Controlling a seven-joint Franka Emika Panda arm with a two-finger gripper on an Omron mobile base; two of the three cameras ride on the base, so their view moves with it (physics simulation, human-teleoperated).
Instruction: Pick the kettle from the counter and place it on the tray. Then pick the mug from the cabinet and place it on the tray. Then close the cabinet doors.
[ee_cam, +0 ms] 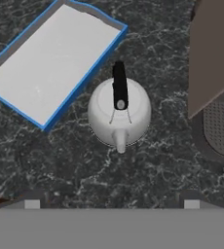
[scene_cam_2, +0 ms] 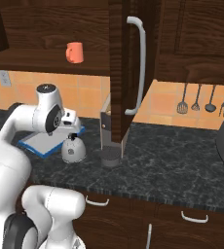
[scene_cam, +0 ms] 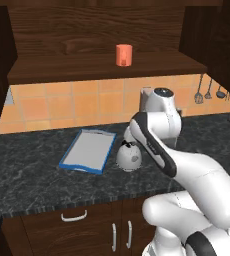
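The arm [scene_cam: 187, 170] is built of thick, rounded glossy-white segments, filling the lower right of the left base view and the lower left of the right base view. Black bands mark the joints: one curved dark strip runs along the elbow link at centre right of the left base view, another dark collar sits near the bottom edge. The top joint ends in a round dark-grey cap [scene_cam: 163, 92] with a small pale spot at its centre. In the right base view a round dark disc [scene_cam_2: 52, 121] with small light marks sits on the side of the wrist housing.
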